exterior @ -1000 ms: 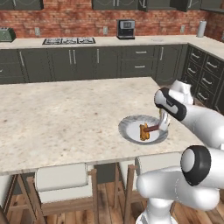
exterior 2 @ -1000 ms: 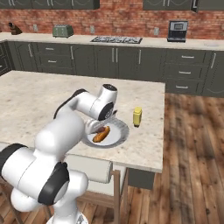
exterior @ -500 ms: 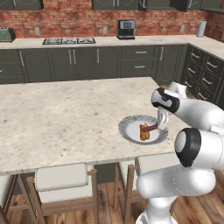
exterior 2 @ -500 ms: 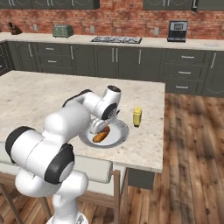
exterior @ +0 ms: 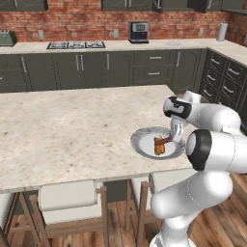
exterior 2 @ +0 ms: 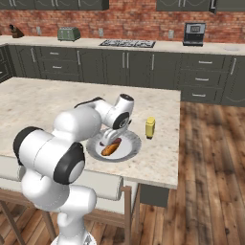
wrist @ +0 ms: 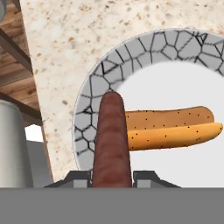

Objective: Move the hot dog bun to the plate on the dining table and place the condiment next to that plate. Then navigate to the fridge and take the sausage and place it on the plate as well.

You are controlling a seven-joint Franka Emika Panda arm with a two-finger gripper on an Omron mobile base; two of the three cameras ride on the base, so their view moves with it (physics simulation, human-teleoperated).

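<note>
The end effector (wrist: pixel 112 177) is clenched on the sausage (wrist: pixel 111 140), which sticks out between the two dark finger tips in the hand view and reaches over the rim of the plate (wrist: pixel 94 92). In the left base view the end effector (exterior: pixel 174 138) hangs over the right side of the plate (exterior: pixel 143 144), with the sausage (exterior: pixel 163 141) pointing in towards the middle of the plate. In the right base view the end effector (exterior 2: pixel 109 139) is low over the plate (exterior 2: pixel 129 149), and the sausage (exterior 2: pixel 116 141) shows as a dark reddish end just beside the bun.

The bun (wrist: pixel 173 127) lies on the white centre of the plate, its split running lengthwise; in the hand view it lies across the line of the sausage. The bun (exterior 2: pixel 110 149) is well inside the grey rim in the right base view, and it shows as an orange lump (exterior: pixel 158 146) in the left base view.

The yellow bottle (exterior 2: pixel 150 128) stands upright on the bench (exterior 2: pixel 38 100), near the plate on its far right side and not touching it. The plate sits near the bench's front edge, above the white-cushioned stools (exterior: pixel 67 198).
</note>
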